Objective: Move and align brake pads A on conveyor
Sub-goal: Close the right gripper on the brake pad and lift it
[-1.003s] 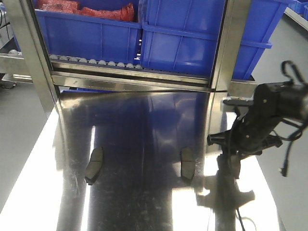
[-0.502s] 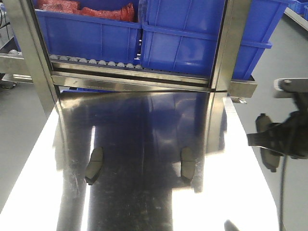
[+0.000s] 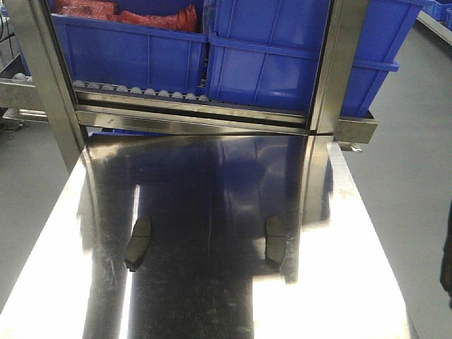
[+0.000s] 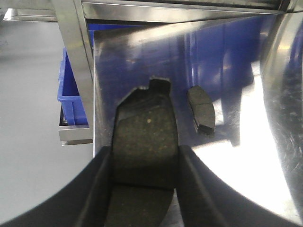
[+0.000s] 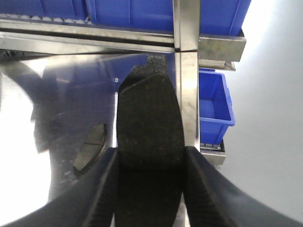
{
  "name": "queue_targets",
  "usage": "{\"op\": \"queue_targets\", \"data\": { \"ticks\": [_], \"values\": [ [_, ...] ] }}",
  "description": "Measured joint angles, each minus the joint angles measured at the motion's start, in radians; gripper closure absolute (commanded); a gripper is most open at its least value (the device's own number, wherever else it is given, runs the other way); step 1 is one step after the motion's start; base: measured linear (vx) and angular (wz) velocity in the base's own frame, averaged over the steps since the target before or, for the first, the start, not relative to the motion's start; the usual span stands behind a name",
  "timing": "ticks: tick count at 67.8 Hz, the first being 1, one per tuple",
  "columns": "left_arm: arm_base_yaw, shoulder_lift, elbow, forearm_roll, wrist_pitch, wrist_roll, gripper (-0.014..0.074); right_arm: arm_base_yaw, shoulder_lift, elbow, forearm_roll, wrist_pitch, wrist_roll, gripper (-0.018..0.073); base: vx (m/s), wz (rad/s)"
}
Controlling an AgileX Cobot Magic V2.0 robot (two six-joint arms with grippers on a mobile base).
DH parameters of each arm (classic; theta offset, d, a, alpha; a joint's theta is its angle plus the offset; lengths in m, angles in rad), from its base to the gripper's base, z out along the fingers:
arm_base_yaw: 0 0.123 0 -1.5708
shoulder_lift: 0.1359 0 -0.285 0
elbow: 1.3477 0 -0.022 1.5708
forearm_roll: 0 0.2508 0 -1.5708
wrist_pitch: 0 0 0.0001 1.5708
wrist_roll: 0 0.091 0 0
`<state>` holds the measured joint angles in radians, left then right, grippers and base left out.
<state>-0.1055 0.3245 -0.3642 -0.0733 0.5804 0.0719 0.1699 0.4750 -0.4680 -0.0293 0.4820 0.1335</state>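
- step in hand, as i read it: the carry. the left fingers [image 4: 94,184] are clenched on one of the brake pads a, the left-held pad [image 4: 144,127]. it juts forward between them, above the left edge of the counter [image 3: 212,176].
- the right fingers [image 5: 99,184] are likewise clamped on the right-held pad [image 5: 149,109], held above the counter's right edge and in line with a steel post [image 5: 185,28].
- two more pads lie flat on the shiny counter, well apart: the left counter pad [image 3: 138,244] and the right counter pad [image 3: 274,242]. both run lengthwise near to far. each wrist view also shows one lying pad beside its held one, most likely these same two.
- next move, by my judgement: swing both held pads over to the conveyor, lower them flat onto it, square them with each other, then release. the two pads on the counter would follow.
- unclear: i cannot tell from these views where the conveyor lies or whether any pad is already on it.
- neither arm shows in the front view, apart from a dark sliver [image 3: 447,282] at the right edge that i cannot identify.
- the fingers cover the near ends of both held pads, and i cannot make out their grooves.
- glare and the reflections of the blue bins [image 3: 282,56] blur the outlines of the lying pads.
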Motion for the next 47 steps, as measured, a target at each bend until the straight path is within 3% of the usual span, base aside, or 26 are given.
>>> {"op": "queue_targets", "data": {
  "ticks": [16, 47],
  "values": [
    [0.0, 0.0, 0.0, 0.0, 0.0, 0.0, 0.0602, 0.0, -0.144, 0.083, 0.0, -0.003, 0.0, 0.0566, 0.0, 0.0],
    [0.0, 0.0, 0.0, 0.0, 0.0, 0.0, 0.0602, 0.0, -0.155, 0.084, 0.002, 0.019, 0.0, 0.0566, 0.0, 0.0]
  ]
}}
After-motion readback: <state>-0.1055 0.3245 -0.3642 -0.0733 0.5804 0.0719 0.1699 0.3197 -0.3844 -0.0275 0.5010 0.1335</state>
